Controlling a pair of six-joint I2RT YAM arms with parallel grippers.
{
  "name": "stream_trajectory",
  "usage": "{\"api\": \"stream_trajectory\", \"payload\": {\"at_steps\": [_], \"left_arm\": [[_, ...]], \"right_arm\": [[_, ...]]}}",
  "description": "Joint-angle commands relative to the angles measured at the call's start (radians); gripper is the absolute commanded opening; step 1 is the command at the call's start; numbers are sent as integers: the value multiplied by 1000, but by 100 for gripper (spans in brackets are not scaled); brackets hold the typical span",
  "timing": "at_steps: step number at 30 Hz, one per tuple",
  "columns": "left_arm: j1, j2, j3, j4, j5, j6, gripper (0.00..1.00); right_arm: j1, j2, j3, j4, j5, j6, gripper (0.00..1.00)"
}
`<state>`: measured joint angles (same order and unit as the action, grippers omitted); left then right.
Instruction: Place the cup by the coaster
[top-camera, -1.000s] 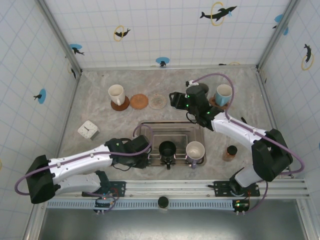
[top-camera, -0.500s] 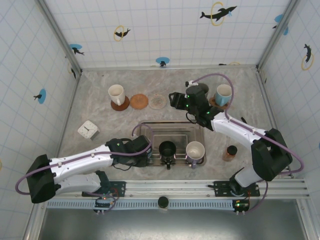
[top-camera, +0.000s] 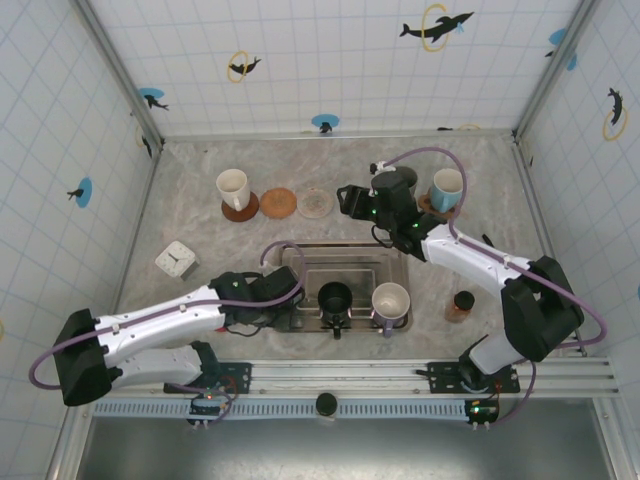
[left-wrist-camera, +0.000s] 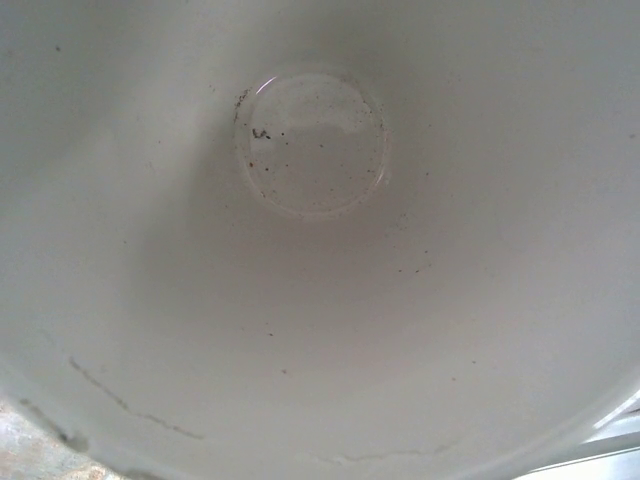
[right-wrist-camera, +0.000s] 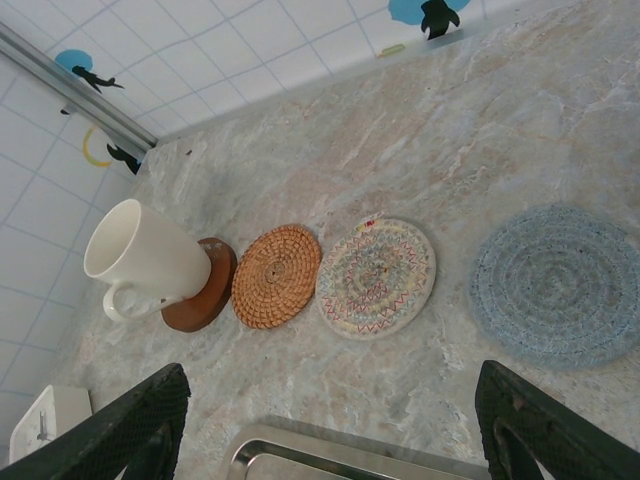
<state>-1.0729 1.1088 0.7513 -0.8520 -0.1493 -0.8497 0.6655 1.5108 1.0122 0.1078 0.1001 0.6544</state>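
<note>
While the right tool (right-wrist-camera: 340, 410) stays open, the left arm (top-camera: 170, 318) has shifted.

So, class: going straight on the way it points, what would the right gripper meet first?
Probably the multicoloured woven coaster lying ahead of the right gripper; depth is unclear.

No lettering, brand or number can be read anywhere here. The small white clock (top-camera: 176, 260) near the worktop's left edge shows a dial, but it's too small to read. The dolphin decals (top-camera: 436, 26) on the wall tiles are plain pictures, no words made out.
</note>
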Motion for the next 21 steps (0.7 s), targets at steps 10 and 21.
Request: {"api": "stream_trajectory", "payload": {"at_steps": [10, 21], "left_arm": [[41, 70, 129, 76, -166, 96, 0], [280, 143, 165, 278, -95, 283, 0]], "right_arm": [[-8, 16, 62, 7, -33, -4, 75], [-24, 22, 53, 7, -51, -6, 74]]}}
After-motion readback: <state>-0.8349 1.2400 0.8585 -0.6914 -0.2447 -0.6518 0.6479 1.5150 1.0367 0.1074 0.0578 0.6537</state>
